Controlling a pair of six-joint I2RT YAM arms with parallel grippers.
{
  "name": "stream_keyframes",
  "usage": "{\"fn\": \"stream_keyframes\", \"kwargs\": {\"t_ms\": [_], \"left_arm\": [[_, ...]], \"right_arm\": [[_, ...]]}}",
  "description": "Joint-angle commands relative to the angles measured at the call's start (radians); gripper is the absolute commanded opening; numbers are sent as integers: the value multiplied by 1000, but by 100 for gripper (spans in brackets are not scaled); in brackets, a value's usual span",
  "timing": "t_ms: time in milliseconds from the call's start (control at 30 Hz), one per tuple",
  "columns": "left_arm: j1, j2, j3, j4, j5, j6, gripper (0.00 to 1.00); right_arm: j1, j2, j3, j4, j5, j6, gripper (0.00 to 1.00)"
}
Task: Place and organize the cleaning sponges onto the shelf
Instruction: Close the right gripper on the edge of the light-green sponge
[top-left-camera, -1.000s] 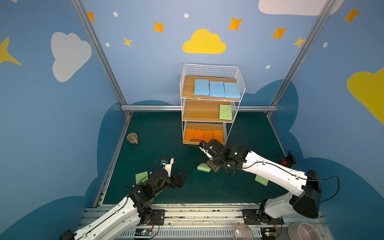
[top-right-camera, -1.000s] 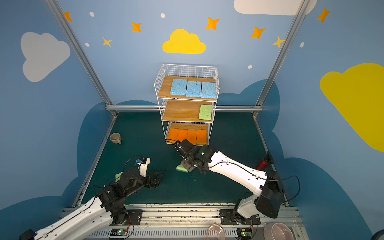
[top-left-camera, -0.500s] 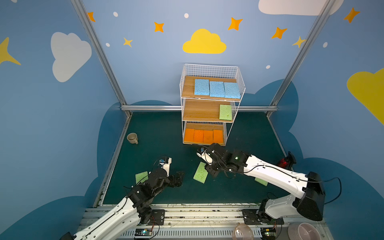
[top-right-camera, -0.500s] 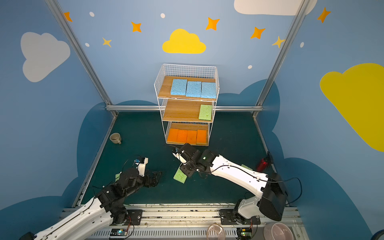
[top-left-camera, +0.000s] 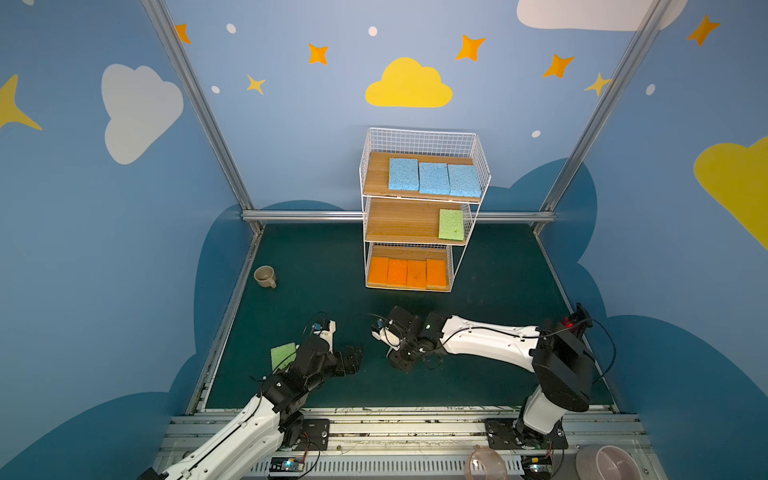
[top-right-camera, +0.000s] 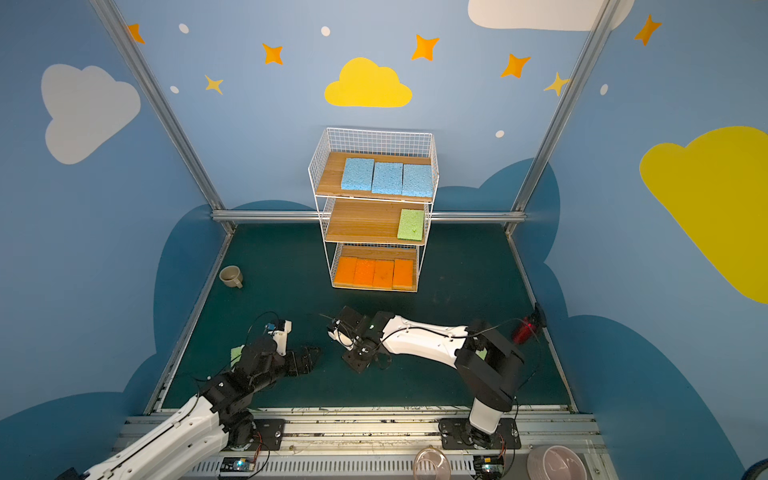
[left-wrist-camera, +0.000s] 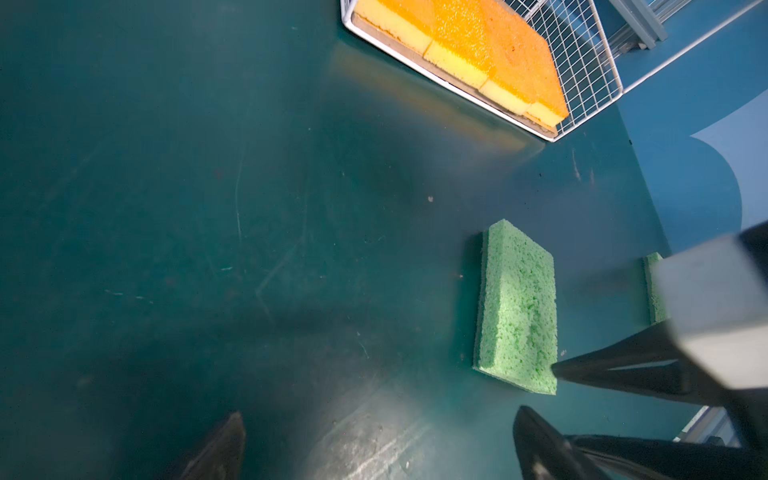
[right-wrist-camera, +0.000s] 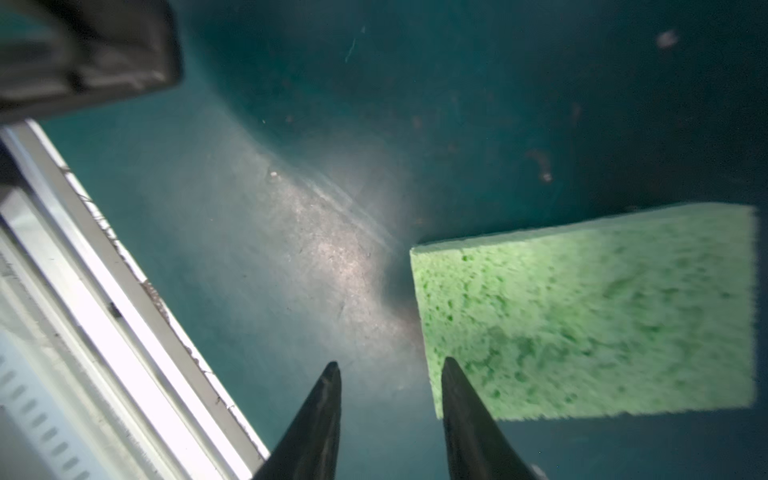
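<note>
green sponge (left-wrist-camera: 517, 307): flat on the mat (top-left-camera: 490, 291), low centre of the floor; the right arm covers it in both top views, and the sponge (right-wrist-camera: 582, 316) shows in both wrist views.
right claw (right-wrist-camera: 390, 368): fingers parted, bare mat between them — nothing pinched; one finger (right-wrist-camera: 463, 415) overlaps the sponge's corner, and the sponge lies outside the gap. in a top view the claw (top-left-camera: 401, 365) sits at lower centre, tipped down toward the mat.
left claw (left-wrist-camera: 378, 415): spread wide and empty, low over the mat; in a top view the claw (top-left-camera: 354, 360) is just left of the right claw, not touching it.
second green sponge (top-left-camera: 282, 355): on the mat at lower left, partly behind the left arm.
third green sponge (top-right-camera: 482, 354): only a sliver shows, behind the right arm's elbow at lower right.
shelf (top-left-camera: 419, 139): upright at upper centre, at the back of the mat.
blue sponges (top-left-camera: 434, 178): three side by side on the top board, toward its right end.
fourth green sponge (top-left-camera: 451, 224): alone at the right end of the middle board.
orange sponges (top-left-camera: 407, 272): four in a row on the bottom board — yellow edges show in the left wrist view.
mug (top-left-camera: 264, 276): on the mat at the left edge, well apart from every sponge.
</note>
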Motion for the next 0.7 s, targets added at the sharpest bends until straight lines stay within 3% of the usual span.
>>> {"fn": "stream_keyframes", "kwargs": {"t_ms": [0, 300, 667], "left_arm": [[6, -12, -9, 31, 17, -10, 100], [9, -20, -16, 38, 17, -11, 100], [10, -46, -19, 22, 23, -17, 100]], "right_arm": [[3, 17, 14, 7, 27, 17, 41], [6, 32, 14, 34, 69, 1, 47], [11, 127, 39, 9, 118, -11, 39]]}}
